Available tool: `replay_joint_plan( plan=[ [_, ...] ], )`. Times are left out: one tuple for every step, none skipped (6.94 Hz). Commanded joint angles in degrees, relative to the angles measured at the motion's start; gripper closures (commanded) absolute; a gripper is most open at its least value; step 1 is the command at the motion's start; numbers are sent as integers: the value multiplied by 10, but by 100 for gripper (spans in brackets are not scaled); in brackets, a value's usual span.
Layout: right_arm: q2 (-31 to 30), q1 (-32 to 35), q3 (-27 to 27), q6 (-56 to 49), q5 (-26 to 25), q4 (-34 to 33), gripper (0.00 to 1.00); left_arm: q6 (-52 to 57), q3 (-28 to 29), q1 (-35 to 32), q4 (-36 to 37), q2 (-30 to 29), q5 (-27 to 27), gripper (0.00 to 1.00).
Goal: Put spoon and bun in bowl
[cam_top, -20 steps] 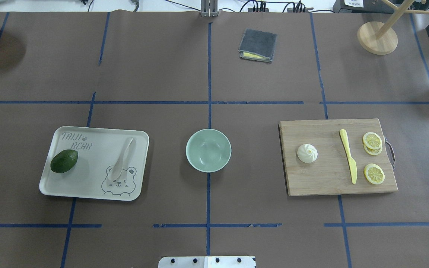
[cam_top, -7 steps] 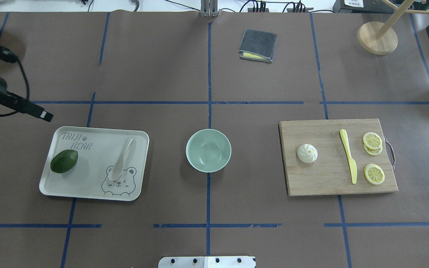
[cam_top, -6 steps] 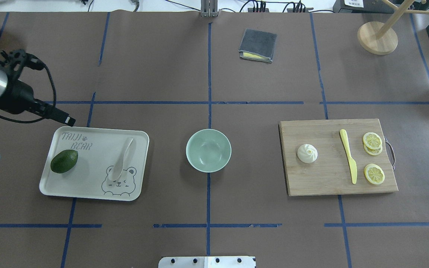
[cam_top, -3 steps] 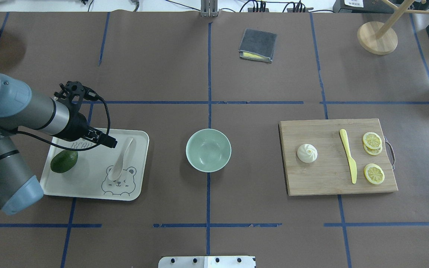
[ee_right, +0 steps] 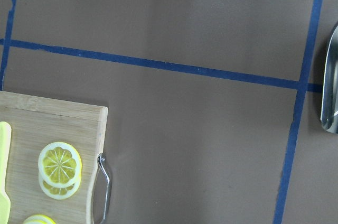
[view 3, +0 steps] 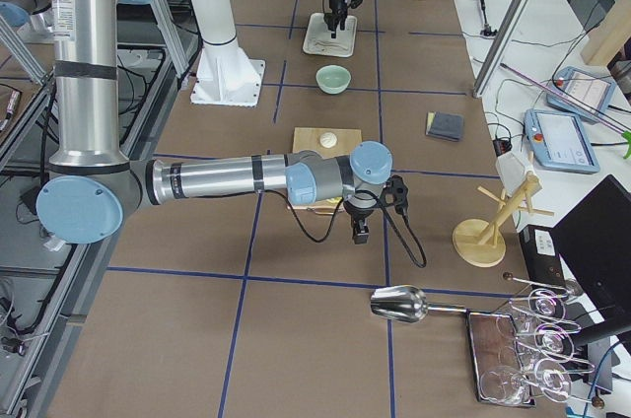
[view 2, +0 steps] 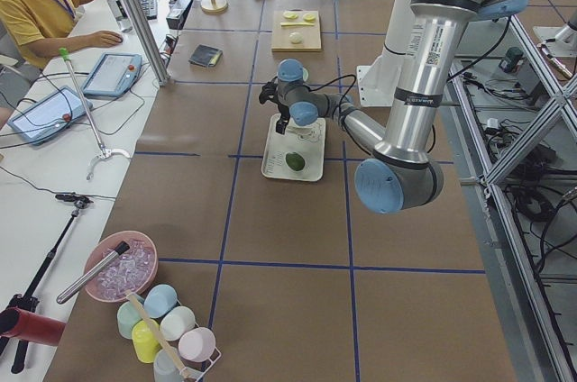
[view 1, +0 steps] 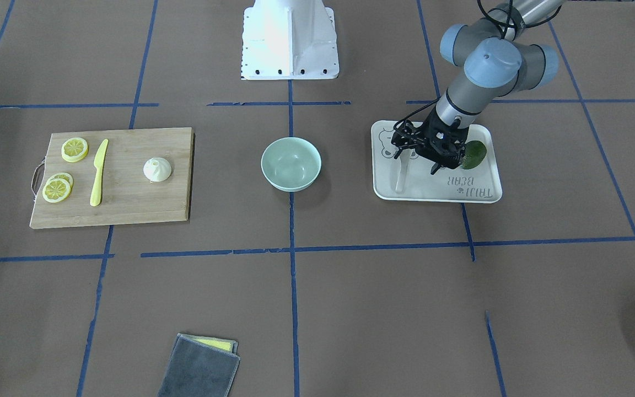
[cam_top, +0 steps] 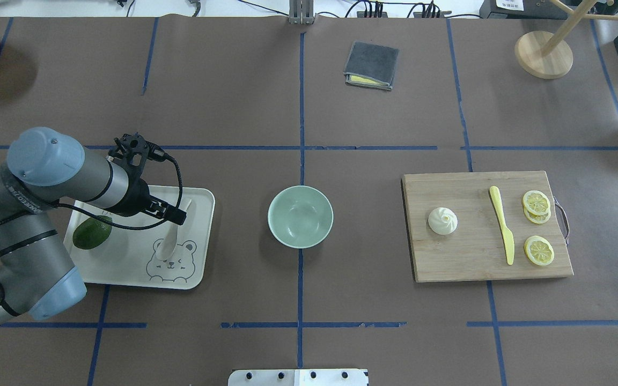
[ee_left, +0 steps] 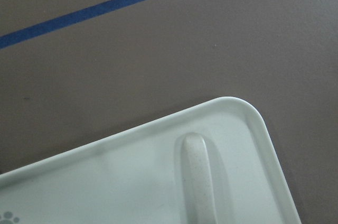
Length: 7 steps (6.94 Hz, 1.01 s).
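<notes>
Bare table [cam_top: 239, 225] runs from tray [cam_top: 126, 265] to bowl [cam_top: 275, 203]; avocado [cam_top: 90, 237] sits well apart from spoon [cam_top: 168, 244].

Definitely a robotics lab: brown paper-covered worktop [cam_top: 223, 96] gridded with blue tape lines [cam_top: 301, 107], big silver-and-blue robot arm [view 2: 424, 67], and a yellow-shirted operator [view 2: 32, 4] at a white side desk [view 2: 36, 220] with tablets [view 2: 113, 73].

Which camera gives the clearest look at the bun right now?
Overhead exterior: the bun sits unobstructed on the cutting board, pleats visible. Front-facing shows it smaller; both side views show a tiny blob; the wrist cameras miss it.
</notes>
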Motion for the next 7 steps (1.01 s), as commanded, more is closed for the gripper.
replay_joint_plan(
  plan=[
    [0, -3, -1, 0, -1, -1, 0, -2, 22, 14, 0, -15, 25, 11],
    [0, -5, -2, 0, -1, -1, 0, -2, 23, 20, 0, -15, 27, 24],
    [0, -8, -2, 0, -1, -1, 0, -2, 24, 21, 0, -15, 27, 41],
    [0, -8, -2, 0, -1, 0, 0, -2, 24, 21, 0, -15, 28, 49],
    [0, -8, -1, 1, -1, 0, 0, -2, 23, 21, 1, -15, 28, 56],
    [0, -8, -1, 1, -1, 0, 0, -2, 23, 21, 1, -15, 28, 66],
    [0, -8, -2, 1, -1, -1, 0, -2, 23, 21, 5, -16, 28, 90]
  ],
)
